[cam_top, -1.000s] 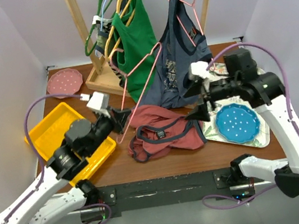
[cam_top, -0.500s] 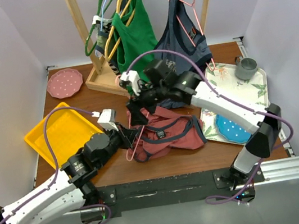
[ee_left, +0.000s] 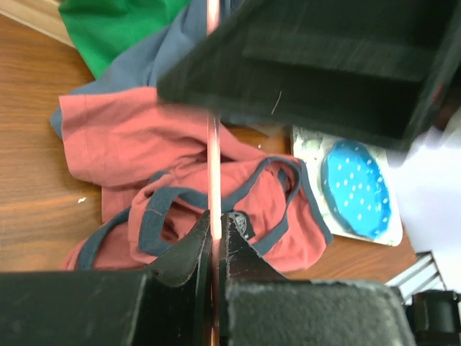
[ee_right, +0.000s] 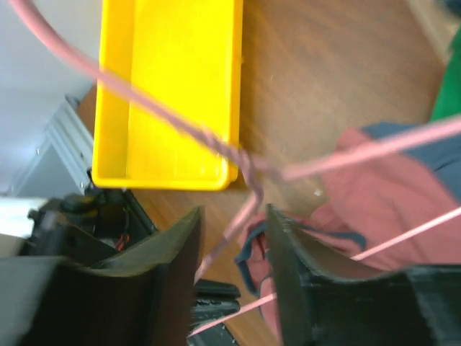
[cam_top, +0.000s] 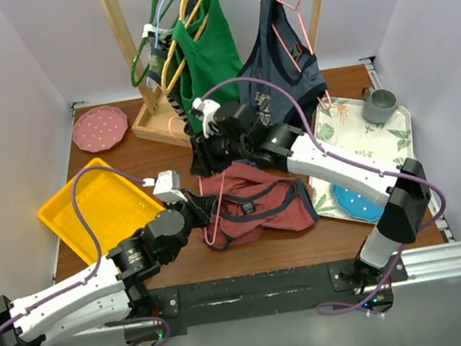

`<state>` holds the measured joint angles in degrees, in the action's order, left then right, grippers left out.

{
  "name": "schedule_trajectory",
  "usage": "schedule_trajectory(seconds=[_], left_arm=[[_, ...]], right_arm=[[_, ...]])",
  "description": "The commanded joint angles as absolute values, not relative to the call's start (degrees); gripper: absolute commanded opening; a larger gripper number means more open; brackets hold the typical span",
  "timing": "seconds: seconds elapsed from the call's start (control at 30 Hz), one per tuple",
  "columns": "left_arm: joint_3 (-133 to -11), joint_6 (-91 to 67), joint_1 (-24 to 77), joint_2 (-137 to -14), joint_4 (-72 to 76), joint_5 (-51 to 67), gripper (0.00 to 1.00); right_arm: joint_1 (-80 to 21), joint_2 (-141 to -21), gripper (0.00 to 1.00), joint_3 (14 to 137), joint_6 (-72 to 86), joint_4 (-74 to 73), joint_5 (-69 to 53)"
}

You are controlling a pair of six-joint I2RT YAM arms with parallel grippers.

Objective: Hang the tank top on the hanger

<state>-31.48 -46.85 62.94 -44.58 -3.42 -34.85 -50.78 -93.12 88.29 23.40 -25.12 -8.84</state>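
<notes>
The faded red tank top [cam_top: 262, 207] lies crumpled on the table's near middle, its navy straps up. My left gripper [cam_top: 207, 210] hovers at the shirt's left edge. In the left wrist view it [ee_left: 216, 229] is shut on a straight run of the pink wire hanger [ee_left: 213, 144], above the tank top [ee_left: 137, 137]. My right gripper [cam_top: 203, 167] reaches in from the right, just behind the left one. In the right wrist view its jaws [ee_right: 233, 210] stand apart, with the hanger's twisted neck [ee_right: 248, 193] in the gap between them. The tank top [ee_right: 389, 194] shows below.
A yellow tray [cam_top: 87, 209] sits at the left and a pink plate [cam_top: 99, 128] behind it. The wooden rack [cam_top: 129, 57] at the back holds a green tank top [cam_top: 207, 49] and a navy tank top [cam_top: 284, 68]. A floral tray [cam_top: 383, 136] carries a blue plate [cam_top: 353, 197] and a grey mug [cam_top: 379, 104].
My right arm swung from the floral tray across to the hanger, and its jaws narrowed around the hanger's neck. My left gripper lowered the hanger toward the shirt.
</notes>
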Motion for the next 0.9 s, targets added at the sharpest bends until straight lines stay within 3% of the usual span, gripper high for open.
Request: schedule_trajectory(seconds=[0.0,0.13,0.17,0.23,0.3,0.33,0.4,0.43,0.57,0.77,0.87], left_arm=[[-32.0,-48.1,63.7,-42.5,2.8,-40.0,0.0],[-31.6,-45.8,63.9,-42.1,4.6,-37.9,0.0],[-31.6,-44.8,63.9,-42.0,5.3,-36.8,0.0],[-31.4,-41.6,63.9,-41.1,6.9,-32.9,0.0],[-31.0,-36.4,63.9,-39.7,9.7,-27.9,0.01],[-30.9,-30.9,63.9,-37.7,9.9,-22.2,0.21],[-31.5,-25.7,63.9,-33.7,7.8,-17.4,0.45],[-31.9,-21.1,63.9,-32.3,6.1,-14.2,0.63],[-35.5,-10.0,63.9,-24.8,-6.0,-9.0,0.78],[-37.8,11.7,63.9,-15.2,-13.2,-4.1,0.83],[-38.0,23.7,63.9,-15.3,-12.8,-3.2,0.84]], right_arm=[[-52.3,-89.0,0.34,83.1,26.3,-20.7,-10.7],[-52.2,-88.2,0.22,82.0,26.1,-20.1,-11.1],[-52.3,-88.2,0.12,82.4,25.9,-20.2,-11.9],[-52.1,-87.7,0.01,82.4,25.5,-20.1,-14.9],[-51.8,-86.5,0.0,82.4,24.5,-20.5,-16.2],[-51.5,-85.9,0.0,82.4,24.1,-20.8,-17.2],[-50.0,-84.4,0.0,81.6,22.3,-21.5,-21.1],[-49.5,-82.5,0.0,81.3,21.3,-22.1,-22.0],[-46.9,-76.8,0.0,77.5,15.5,-25.1,-26.0],[-43.2,-71.1,0.0,74.5,-6.2,-36.9,-36.5],[-43.1,-72.9,0.0,77.2,-23.3,-51.3,-41.5]])
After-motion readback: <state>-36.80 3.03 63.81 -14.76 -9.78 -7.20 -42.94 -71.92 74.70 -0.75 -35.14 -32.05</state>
